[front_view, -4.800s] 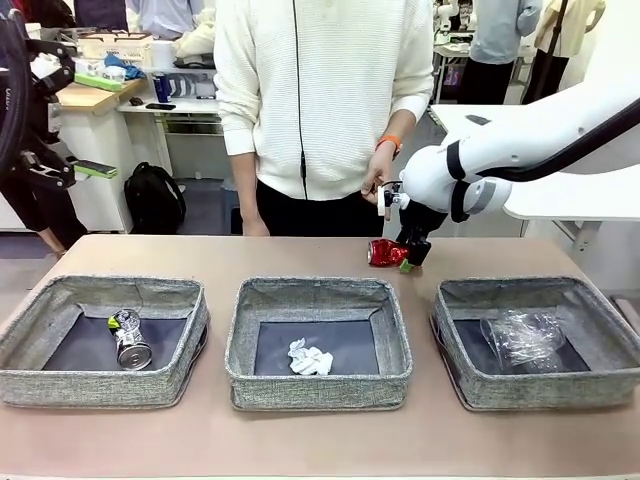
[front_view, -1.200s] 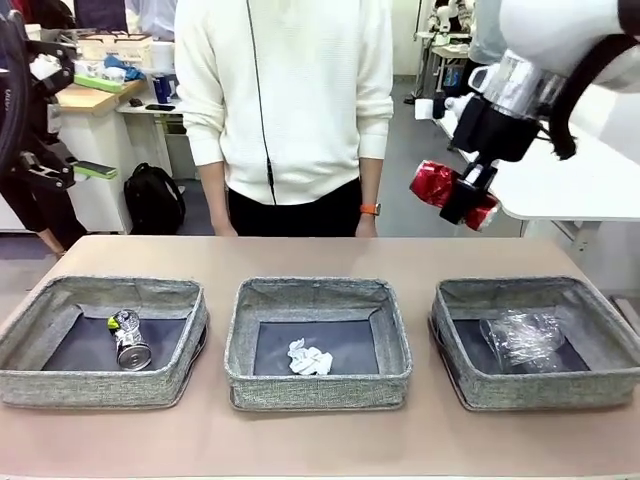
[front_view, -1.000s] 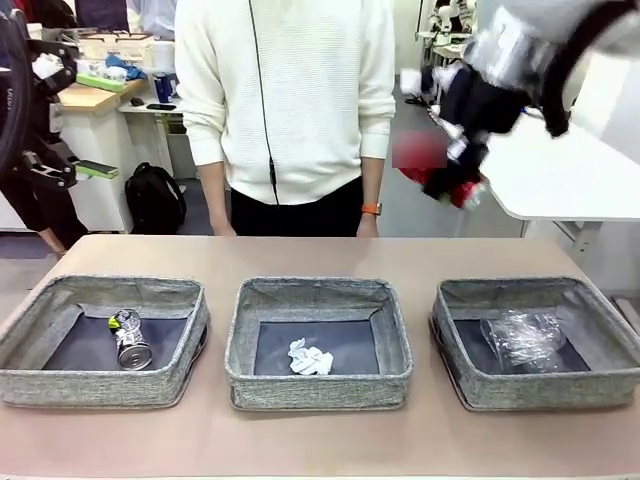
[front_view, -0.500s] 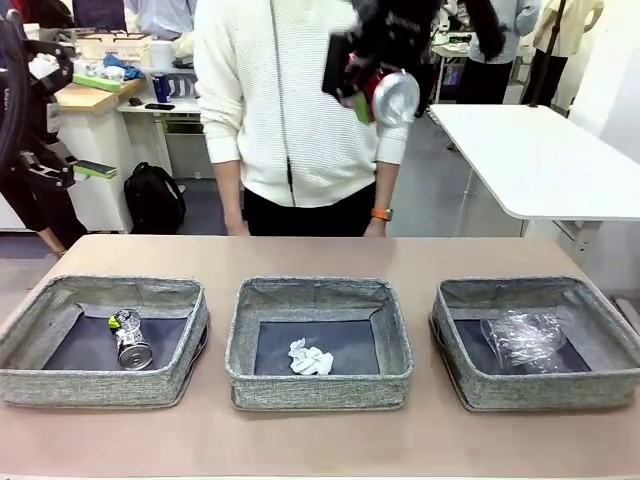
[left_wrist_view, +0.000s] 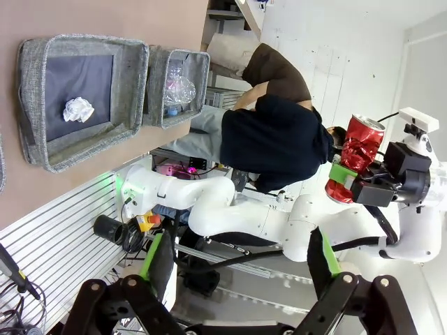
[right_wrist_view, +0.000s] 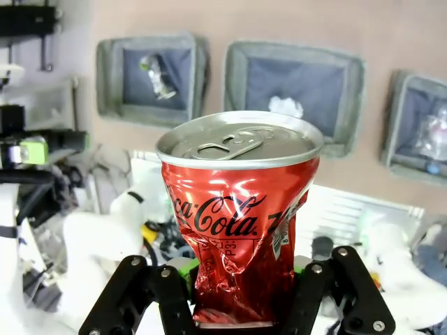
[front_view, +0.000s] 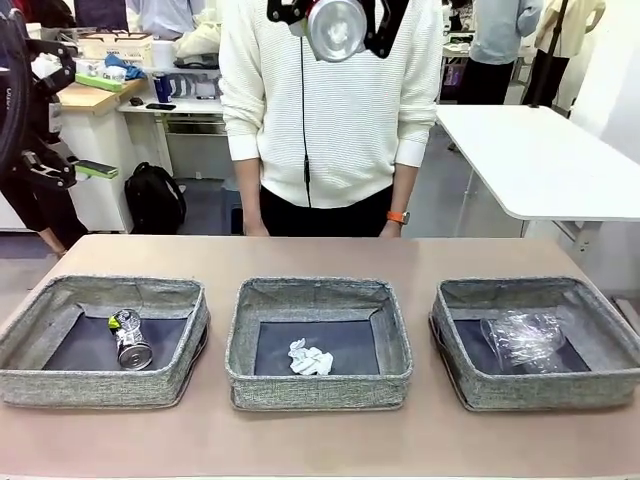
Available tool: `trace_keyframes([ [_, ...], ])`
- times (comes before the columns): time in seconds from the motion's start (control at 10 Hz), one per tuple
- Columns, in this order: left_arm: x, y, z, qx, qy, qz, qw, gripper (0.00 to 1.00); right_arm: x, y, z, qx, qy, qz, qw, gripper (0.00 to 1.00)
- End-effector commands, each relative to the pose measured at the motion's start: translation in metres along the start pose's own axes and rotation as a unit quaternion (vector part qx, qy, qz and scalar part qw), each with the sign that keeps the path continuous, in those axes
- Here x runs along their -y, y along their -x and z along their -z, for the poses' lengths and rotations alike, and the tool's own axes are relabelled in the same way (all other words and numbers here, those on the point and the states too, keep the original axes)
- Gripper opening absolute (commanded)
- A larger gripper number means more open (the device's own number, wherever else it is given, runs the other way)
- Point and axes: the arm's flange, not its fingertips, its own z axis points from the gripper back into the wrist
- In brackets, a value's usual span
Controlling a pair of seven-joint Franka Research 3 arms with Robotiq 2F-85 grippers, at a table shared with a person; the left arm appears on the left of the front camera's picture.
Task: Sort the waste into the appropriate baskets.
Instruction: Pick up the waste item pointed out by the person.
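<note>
The crushed red can [front_view: 336, 28] hangs high above the table's middle, in front of the person's chest, its silver bottom facing the camera. My right gripper [front_view: 338, 14] is shut on it. In the right wrist view the red can [right_wrist_view: 237, 209] stands upright between the fingers [right_wrist_view: 157, 296], far above the three baskets. The left basket [front_view: 100, 385] holds a silver printed can [front_view: 130, 338], the middle basket [front_view: 318, 390] a white paper wad [front_view: 310, 358], and the right basket [front_view: 540, 388] clear crumpled plastic [front_view: 522, 338]. My left gripper [left_wrist_view: 239, 255] is open with nothing in it, well off the table.
A person in a white sweater [front_view: 330, 110] stands at the far edge of the table. A white table [front_view: 540, 160] stands behind on the right. Bare tabletop [front_view: 320, 255] lies between the baskets and the person.
My right arm has swung the red can up and to the left, from the right side to high over the middle. The person has shifted slightly.
</note>
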Motion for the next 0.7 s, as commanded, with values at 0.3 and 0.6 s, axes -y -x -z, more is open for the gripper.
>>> trace_keyframes([
  [0.3, 0.000, 0.001, 0.000, -0.002, 0.012, 0.011, 1.000, 1.00, -0.002, -0.005, 0.006, -0.003, 0.006, -0.001, 1.000, 0.00],
  [0.6, 0.000, 0.001, 0.000, -0.002, 0.012, 0.011, 1.000, 1.00, 0.005, -0.019, 0.036, -0.073, 0.028, 0.041, 0.996, 0.00],
])
